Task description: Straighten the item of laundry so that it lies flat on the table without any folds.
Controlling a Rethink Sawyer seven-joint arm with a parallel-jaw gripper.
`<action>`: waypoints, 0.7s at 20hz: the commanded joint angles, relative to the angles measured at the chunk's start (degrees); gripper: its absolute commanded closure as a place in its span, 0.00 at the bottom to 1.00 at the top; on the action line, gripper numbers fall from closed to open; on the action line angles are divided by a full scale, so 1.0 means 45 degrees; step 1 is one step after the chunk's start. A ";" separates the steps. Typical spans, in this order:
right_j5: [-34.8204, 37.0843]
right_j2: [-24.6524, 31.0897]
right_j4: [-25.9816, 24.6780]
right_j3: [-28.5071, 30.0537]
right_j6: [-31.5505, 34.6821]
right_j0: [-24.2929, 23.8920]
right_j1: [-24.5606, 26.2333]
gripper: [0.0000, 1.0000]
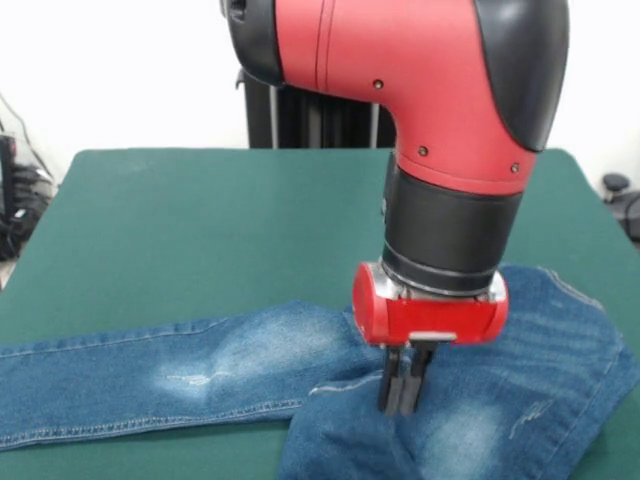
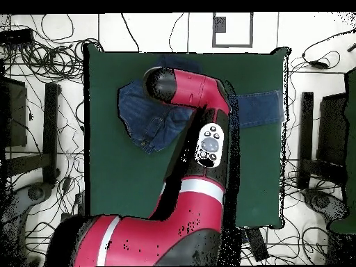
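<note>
From the front, the tool [image 1: 404,385] stands straight down on the jeans [image 1: 300,375], its fingers pressed together on a ridge of denim — pinching it, as far as I can see. One leg runs flat leftward from the tool; the rest lies bunched around it.

From overhead, the arm [image 2: 198,139] hides the jeans' [image 2: 149,115] middle — the worktop [image 2: 118,181] is dark green.

- One pair of jeans [image 1: 250,370], lying across the near part of the table.
- One green table [image 1: 200,230].
- One red and black robot arm [image 1: 420,90].
- One gripper [image 1: 402,395], on the jeans at the right.
</note>
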 commanded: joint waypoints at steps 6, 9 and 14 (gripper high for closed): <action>0.3124 0.0002 0.0054 -0.7160 0.1751 -0.0171 0.4287 1.00; 0.3608 -0.0217 0.0176 -0.8345 0.1577 -0.0298 0.4895 1.00; 0.4228 -0.0521 0.0399 -0.9401 0.1075 -0.0516 0.5381 1.00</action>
